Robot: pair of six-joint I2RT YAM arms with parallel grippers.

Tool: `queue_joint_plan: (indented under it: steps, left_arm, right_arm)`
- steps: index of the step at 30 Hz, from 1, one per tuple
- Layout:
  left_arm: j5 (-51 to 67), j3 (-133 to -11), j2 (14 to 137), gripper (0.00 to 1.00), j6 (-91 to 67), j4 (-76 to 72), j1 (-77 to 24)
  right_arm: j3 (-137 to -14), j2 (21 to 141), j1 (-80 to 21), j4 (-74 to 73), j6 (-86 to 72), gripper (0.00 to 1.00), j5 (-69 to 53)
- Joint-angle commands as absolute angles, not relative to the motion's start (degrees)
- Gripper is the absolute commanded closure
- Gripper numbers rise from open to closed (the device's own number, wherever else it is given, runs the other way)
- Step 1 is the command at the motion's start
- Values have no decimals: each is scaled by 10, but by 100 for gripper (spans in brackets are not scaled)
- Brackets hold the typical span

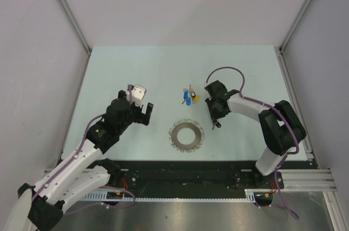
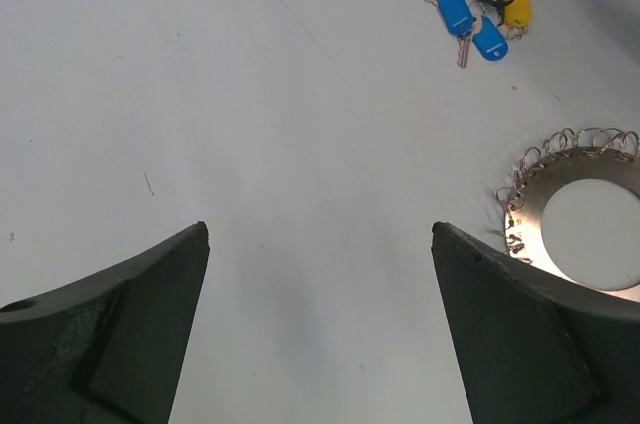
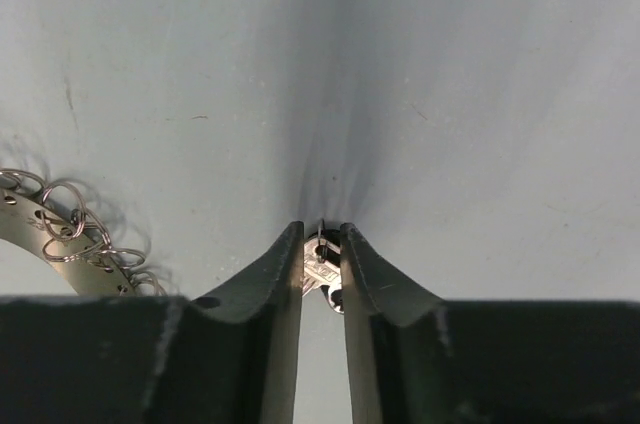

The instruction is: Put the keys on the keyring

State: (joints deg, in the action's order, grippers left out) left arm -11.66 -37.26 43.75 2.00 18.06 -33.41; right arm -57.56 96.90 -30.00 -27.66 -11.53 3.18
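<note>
**Two grippers, one ring, one key bunch**

Well above the table (image 1: 136, 67), the left gripper (image 1: 143, 112) hovers at about 10 o'clock of the keyring (image 1: 186, 135). Its two fingers (image 2: 150, 284) are spread wide with nothing between them.

The single keyring lies flat near the table's near edge. The keys (image 1: 190, 97) lie apart from it at 12 o'clock. They form one bunch with two blue heads, one yellow and one black-rimmed oval.

The right gripper (image 1: 214, 124) is between 2 and 3 o'clock of the ring. Its jaws leave only a narrow slit, and a small pale piece (image 3: 322, 270) shows at the tips. Whether it is clamped, I cannot tell.
</note>
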Motion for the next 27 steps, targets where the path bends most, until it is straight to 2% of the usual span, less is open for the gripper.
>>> queue_joint_plan:
  steps: [1,7,10,14,20,27]
  left_arm:
    - [-130,-368,431,2,20,163,-328]
    - [-117,-365,432,1,4,160,-327]
    - [-90,-364,436,1,-34,158,-327]
    - [-44,-352,451,2,-61,154,-327]
    - [-61,-349,431,2,-52,181,-327]
    - [-80,-329,389,4,-43,185,-327]
  right_arm:
    - [-578,938,-329,-261,-94,69,78]
    - [-578,853,-359,-264,-73,54,77]
    - [-578,818,-374,-265,-55,52,45]
    - [-575,798,-431,-248,-28,51,6]
    - [-555,832,-498,-164,-4,52,-83]
    - [-556,912,-555,-62,17,62,-145]
